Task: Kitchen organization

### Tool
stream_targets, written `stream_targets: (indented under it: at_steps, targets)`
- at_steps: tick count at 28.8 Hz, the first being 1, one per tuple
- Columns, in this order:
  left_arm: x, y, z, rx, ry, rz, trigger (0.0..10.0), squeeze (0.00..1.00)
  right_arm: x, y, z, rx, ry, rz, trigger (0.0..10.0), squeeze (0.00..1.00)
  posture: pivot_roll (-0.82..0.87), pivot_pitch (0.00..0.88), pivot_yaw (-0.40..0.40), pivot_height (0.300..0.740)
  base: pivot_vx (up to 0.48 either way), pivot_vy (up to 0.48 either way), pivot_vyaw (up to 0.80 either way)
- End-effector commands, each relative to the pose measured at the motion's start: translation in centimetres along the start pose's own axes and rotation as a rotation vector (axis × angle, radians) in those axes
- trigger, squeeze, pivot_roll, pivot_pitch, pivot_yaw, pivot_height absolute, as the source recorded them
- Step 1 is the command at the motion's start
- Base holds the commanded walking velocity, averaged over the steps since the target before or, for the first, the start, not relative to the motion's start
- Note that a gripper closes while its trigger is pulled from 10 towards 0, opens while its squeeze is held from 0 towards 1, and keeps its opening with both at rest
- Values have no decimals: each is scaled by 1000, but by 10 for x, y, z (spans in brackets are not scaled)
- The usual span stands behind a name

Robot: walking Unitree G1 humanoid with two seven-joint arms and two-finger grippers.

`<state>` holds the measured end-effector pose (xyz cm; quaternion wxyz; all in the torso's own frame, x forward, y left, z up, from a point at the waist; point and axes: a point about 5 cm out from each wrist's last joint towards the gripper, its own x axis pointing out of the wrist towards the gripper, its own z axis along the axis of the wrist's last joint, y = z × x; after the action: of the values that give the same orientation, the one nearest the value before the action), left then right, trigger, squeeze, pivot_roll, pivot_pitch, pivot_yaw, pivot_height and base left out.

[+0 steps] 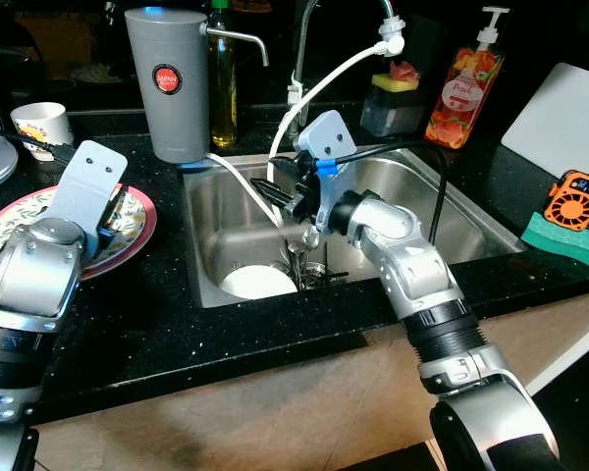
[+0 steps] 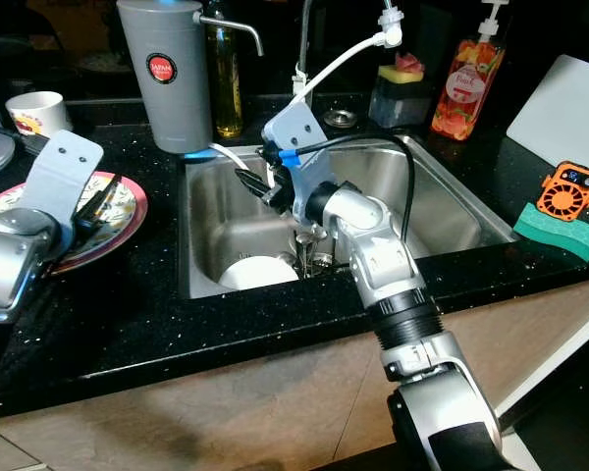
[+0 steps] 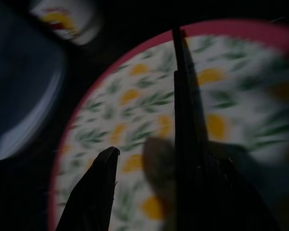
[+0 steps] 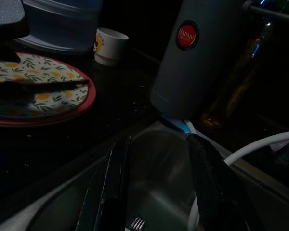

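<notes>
Silver jointed arms, black-fingered pincers, blue clip.

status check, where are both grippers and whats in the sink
Left gripper open over the floral plate. Right gripper open, empty, inside the sink. White dish at sink bottom; white hose close by.

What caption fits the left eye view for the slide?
Right pincer reaches into the sink; left pincer hovers over the floral plate.

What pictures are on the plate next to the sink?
The plate has yellow lemons and green leaves on white, with a red-pink rim. It shows best in the left wrist view.
</notes>
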<state>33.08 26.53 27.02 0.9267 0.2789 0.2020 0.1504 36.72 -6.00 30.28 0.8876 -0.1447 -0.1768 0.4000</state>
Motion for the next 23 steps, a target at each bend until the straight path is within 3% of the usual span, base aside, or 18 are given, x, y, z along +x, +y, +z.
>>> stream_targets:
  at_steps: [1,4,6,10,13,17,23]
  targets:
    - [7,2,-19,43,89,31,10000,0,1,0,6,-33,-11,9,10000,0,-27,112,-64,740,0,0,0]
    - [6,0,-15,18,65,10,10000,0,1,0,6,-33,-10,9,10000,0,-27,112,-64,740,0,0,0]
    - [1,-12,0,-75,-5,-68,10000,0,1,0,5,-34,-10,7,10000,0,-27,110,-63,740,0,0,0]
    - [-2,-19,14,-113,-69,-97,10000,0,0,-1,6,-36,-11,5,10000,0,-27,110,-63,740,0,0,0]
    - [-3,-20,17,-121,-79,-98,10000,0,0,-1,6,-37,-11,4,10000,0,-28,103,-63,740,0,0,0]
    - [-7,-37,26,-215,-82,-222,10000,0,0,-1,5,-46,-10,6,10000,0,-29,94,-59,740,0,0,0]
    - [-6,-41,20,-237,-43,-239,10000,0,-1,-1,7,-56,-11,11,10000,0,-30,89,-58,740,0,0,0]
